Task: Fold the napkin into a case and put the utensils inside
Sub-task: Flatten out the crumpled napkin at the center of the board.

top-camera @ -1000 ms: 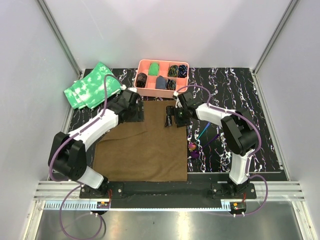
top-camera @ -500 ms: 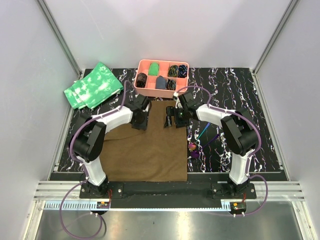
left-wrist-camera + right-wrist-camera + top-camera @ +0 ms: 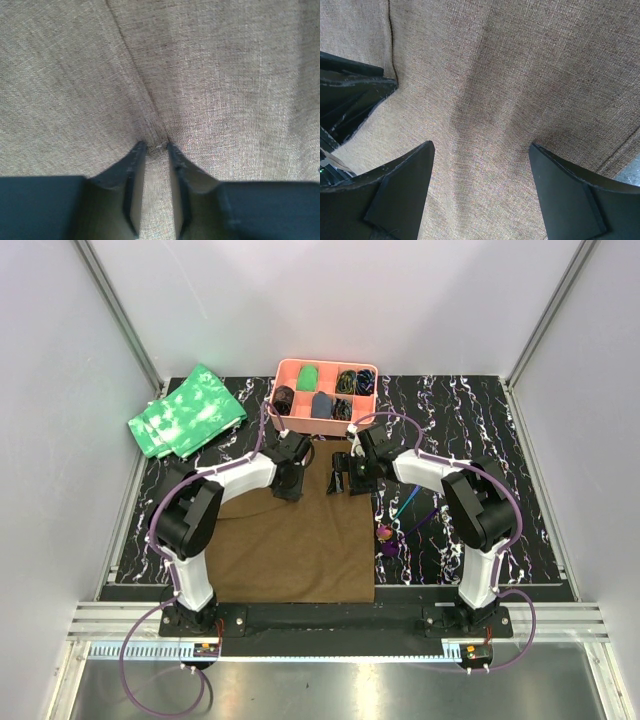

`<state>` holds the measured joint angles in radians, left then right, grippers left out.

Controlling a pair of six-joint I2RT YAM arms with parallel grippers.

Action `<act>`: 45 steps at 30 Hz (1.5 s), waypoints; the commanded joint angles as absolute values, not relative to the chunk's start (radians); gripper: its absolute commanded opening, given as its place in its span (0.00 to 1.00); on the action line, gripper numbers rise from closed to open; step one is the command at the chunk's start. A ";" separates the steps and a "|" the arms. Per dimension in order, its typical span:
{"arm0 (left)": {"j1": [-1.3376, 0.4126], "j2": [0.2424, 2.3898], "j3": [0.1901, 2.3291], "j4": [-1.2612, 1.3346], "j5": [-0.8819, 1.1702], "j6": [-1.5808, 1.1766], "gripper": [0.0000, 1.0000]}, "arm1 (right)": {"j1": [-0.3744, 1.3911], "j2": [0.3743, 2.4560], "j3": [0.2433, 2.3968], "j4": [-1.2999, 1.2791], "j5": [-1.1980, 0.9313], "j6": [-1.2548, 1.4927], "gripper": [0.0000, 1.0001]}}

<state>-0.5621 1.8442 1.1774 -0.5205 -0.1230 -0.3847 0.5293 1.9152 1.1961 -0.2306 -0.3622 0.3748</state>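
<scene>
The brown napkin [image 3: 290, 550] lies spread on the black marbled table, its far left part bunched toward the middle. My left gripper [image 3: 291, 483] is down on a crease short of its far edge. In the left wrist view the gripper [image 3: 155, 146] is shut on a ridge of napkin [image 3: 215, 75], with a crease running away from the tips. My right gripper [image 3: 342, 480] is beside it on the far right part of the napkin. It stands open [image 3: 481, 150] over flat cloth [image 3: 510, 65], holding nothing. The utensils [image 3: 386, 537] lie on the table right of the napkin.
A pink compartment tray [image 3: 283, 367] with small items stands just beyond the napkin's far edge. Green mottled cloths [image 3: 185, 412] lie at the far left. The left gripper's black fingers [image 3: 350, 105] show at the left of the right wrist view.
My left arm has come down and slightly right onto the napkin's crease and its jaws have narrowed onto the cloth, pulling it inward. The right gripper has stayed where it was, open.
</scene>
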 commanded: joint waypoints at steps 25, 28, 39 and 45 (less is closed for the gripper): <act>-0.446 1.706 1.247 -0.568 -0.158 -0.288 0.12 | 0.506 2.028 1.200 -0.236 -0.387 0.390 0.68; -0.420 1.710 1.250 -0.568 -0.198 -0.291 0.00 | 0.505 2.043 1.206 -0.241 -0.394 0.390 0.67; -0.114 1.989 1.795 -0.823 -0.600 -0.189 0.49 | 0.505 2.011 1.227 -0.261 -0.400 0.406 0.68; -0.123 1.734 1.589 -0.828 -0.540 -0.267 0.82 | 0.508 1.884 1.193 -0.299 -0.367 0.400 0.80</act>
